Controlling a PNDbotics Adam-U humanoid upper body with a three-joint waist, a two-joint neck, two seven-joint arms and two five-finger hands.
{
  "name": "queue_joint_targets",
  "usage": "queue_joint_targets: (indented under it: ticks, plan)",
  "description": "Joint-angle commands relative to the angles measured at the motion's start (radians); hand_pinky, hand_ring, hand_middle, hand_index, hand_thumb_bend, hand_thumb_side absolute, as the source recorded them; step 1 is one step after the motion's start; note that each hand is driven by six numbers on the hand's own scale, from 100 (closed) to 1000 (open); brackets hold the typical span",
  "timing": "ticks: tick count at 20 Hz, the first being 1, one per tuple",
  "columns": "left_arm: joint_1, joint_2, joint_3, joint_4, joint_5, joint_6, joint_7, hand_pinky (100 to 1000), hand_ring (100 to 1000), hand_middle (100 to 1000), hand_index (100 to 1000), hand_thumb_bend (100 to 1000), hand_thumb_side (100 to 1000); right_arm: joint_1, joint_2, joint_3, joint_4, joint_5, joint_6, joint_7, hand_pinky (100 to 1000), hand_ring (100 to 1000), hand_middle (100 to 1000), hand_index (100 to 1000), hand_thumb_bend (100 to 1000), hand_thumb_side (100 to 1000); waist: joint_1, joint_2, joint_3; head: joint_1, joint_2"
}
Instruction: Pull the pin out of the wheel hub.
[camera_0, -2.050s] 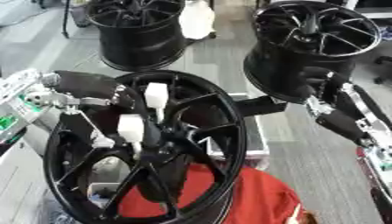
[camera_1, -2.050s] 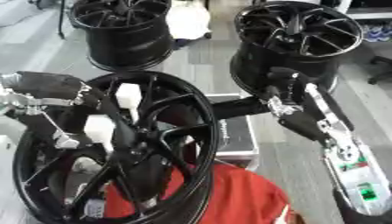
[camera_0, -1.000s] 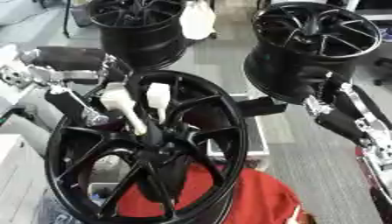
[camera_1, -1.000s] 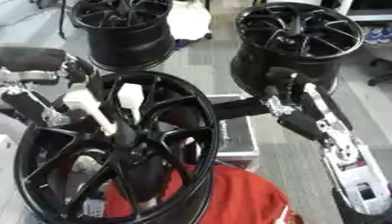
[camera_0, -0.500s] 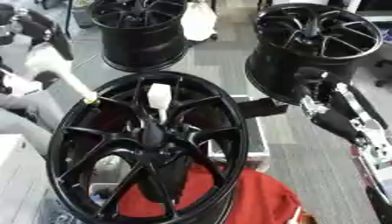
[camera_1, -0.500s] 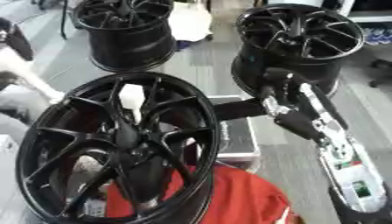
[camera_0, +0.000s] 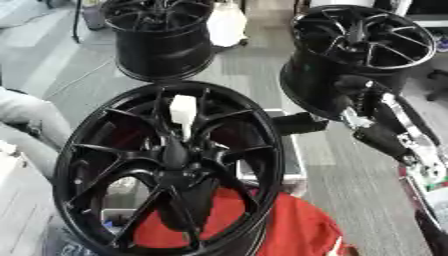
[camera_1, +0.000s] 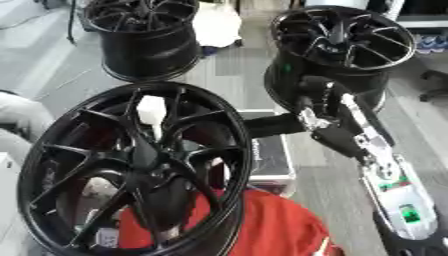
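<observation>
Black wheel (camera_0: 171, 165), white pin (camera_0: 183, 111) seated above its hub, extraction pending; right robot hand (camera_1: 273, 125) beside rim, finger state indiscernible; left absent; next: grasp pin.

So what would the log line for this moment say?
wheel lying face up | white piece between spokes | right hand beside rim | left hand out of view

The right hand (camera_1: 278, 125) is visible to the right of the wheel hub (camera_1: 131, 170) rim (fingers seen); the hub's bottom is cropped at the lower edge.

Workshop: loose wheel rims (camera_0: 162, 37) on grey floor (camera_0: 254, 65).
</observation>
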Motion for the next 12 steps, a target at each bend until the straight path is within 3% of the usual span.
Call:
queue_joint_targets:
  ticks: [1, 3, 6, 9, 10, 11, 12]
  plan:
    - [-0.004, -0.027, 0.035, 0.093, -0.1, -0.126, -0.017, 660, 661, 725, 875, 158, 331, -0.01, -0.011, -0.012, -0.011, 0.002, -0.002, -0.006, 709, 718, 799, 863, 100, 390, 0.0, -0.006, -0.002, -0.002, -0.003]
    - [0.0, -0.052, 0.041, 0.127, -0.17, -0.108, 0.087, 716, 740, 790, 902, 278, 514, -0.013, -0.009, -0.012, -0.012, 0.002, -0.001, -0.006, 709, 718, 799, 863, 100, 390, -0.003, -0.005, -0.004, -0.002, -0.005]
    - [0.012, -0.079, 0.05, 0.146, -0.269, -0.07, 0.245, 764, 797, 850, 926, 354, 675, -0.014, -0.008, -0.015, -0.013, 0.002, -0.001, -0.008, 709, 718, 799, 863, 100, 389, -0.007, -0.002, -0.005, -0.004, -0.006]
    - [0.032, -0.102, 0.067, 0.147, -0.297, -0.041, 0.353, 771, 809, 875, 929, 364, 757, -0.013, -0.008, -0.017, -0.013, 0.001, 0.0, -0.01, 709, 718, 799, 863, 100, 384, -0.008, -0.001, -0.001, -0.005, -0.004]
    - [0.04, -0.109, 0.073, 0.141, -0.294, -0.033, 0.379, 771, 809, 873, 929, 344, 748, -0.014, -0.008, -0.017, -0.013, 0.001, 0.0, -0.01, 709, 718, 799, 863, 100, 389, -0.008, 0.0, 0.0, -0.006, -0.004]
    - [0.051, -0.123, 0.084, 0.13, -0.28, -0.025, 0.406, 743, 759, 826, 912, 238, 707, -0.014, -0.008, -0.017, -0.013, 0.001, 0.0, -0.01, 709, 718, 799, 863, 100, 390, -0.009, 0.0, 0.002, -0.009, -0.003]
    - [0.061, -0.136, 0.094, 0.114, -0.259, -0.016, 0.431, 740, 753, 819, 910, 223, 699, -0.014, -0.007, -0.017, -0.013, 0.001, 0.0, -0.01, 709, 718, 799, 863, 100, 390, -0.01, 0.0, 0.003, -0.011, -0.004]
